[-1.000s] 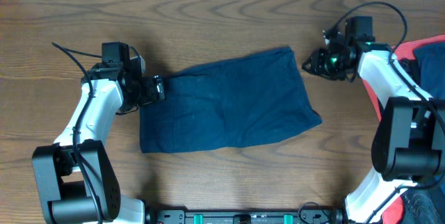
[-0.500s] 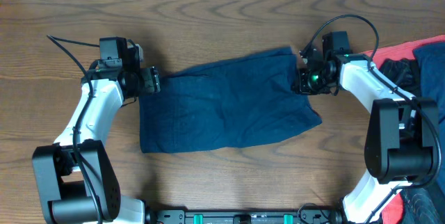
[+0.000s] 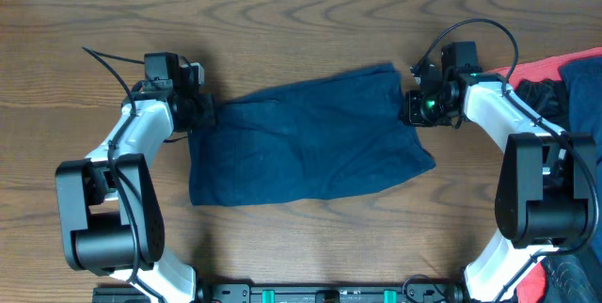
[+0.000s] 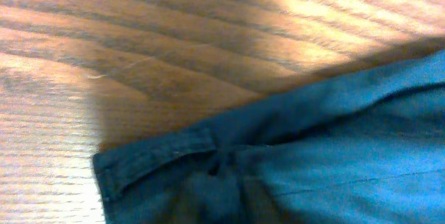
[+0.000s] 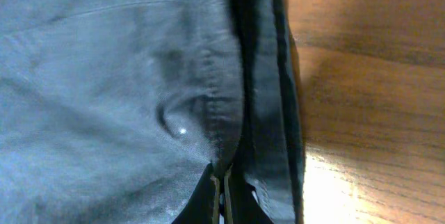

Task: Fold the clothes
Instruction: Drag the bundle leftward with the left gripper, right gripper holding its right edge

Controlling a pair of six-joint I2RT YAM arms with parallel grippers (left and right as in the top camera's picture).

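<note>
On the table (image 3: 301,21), mid-way between the two arms: navy shorts (image 3: 306,143) lying flat, long axis left to right, far edge rising toward the right.

Left hand (image 3: 202,112): closed down at the far-left corner of the shorts. Its own camera shows no fingers, only the stitched band and a pucker (image 4: 222,163) drawn toward the lower frame edge. Judged a pinch on that corner, depth unknown.

Right hand (image 3: 414,107): narrow, clamped on the far-right stitched edge. Fingertips (image 5: 208,200) meet over the seam, and a small dimple (image 5: 170,120) sits in the cloth above them.

Risks from here (judgement):
- Shallow bite. Both pinches sit right at the edge; if only the hem is caught, one corner may slip out on lifting and the fold would come out skewed.
- Single layer only. If a hand holds just the top layer, the under layer stays on the table and the shorts open up instead of folding.
- Uneven travel. One hand leading the other would twist the cloth and wrinkle the middle.
- Red cloth (image 3: 564,63) lies just beside the right arm; a wide swing could drag it in.
</note>
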